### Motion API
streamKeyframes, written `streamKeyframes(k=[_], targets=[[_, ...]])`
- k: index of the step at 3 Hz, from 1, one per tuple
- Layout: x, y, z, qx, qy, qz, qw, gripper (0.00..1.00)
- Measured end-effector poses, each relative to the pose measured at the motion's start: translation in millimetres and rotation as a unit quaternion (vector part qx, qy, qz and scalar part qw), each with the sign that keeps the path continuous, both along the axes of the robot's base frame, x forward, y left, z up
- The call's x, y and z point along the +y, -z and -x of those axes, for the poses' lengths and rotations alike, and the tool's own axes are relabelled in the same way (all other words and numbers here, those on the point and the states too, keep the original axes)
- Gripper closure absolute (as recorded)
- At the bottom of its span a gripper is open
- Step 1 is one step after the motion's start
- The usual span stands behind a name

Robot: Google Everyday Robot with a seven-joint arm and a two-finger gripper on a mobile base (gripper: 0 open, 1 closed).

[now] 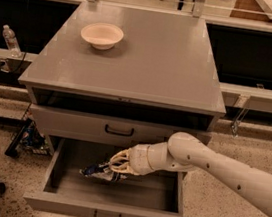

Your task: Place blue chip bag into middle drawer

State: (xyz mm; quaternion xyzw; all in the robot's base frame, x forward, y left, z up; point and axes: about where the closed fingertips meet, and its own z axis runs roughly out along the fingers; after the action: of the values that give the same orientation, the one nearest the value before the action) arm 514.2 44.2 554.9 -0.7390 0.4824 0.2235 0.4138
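Note:
The blue chip bag (pixel 101 172), dark blue with white patches, is inside the open middle drawer (pixel 111 210), left of centre and low over the drawer floor. My gripper (pixel 119 165) reaches into the drawer from the right and is shut on the bag's right end. The drawer is pulled out fully, its black handle at the front bottom. Whether the bag rests on the drawer floor I cannot tell.
A cream bowl (pixel 102 35) sits on the grey cabinet top (pixel 147 61). The drawer above (pixel 119 130) is closed, with a black handle. A water bottle (pixel 9 39) stands on a ledge at left. Cables and a chair base lie on the floor at left.

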Motion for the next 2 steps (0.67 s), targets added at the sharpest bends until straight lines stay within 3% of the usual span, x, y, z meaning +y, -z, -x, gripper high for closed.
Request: streamKeyframes(k=[2], targets=[[17.1, 51.0, 9.6, 0.039, -0.018, 0.012, 0.9990, 1.00]])
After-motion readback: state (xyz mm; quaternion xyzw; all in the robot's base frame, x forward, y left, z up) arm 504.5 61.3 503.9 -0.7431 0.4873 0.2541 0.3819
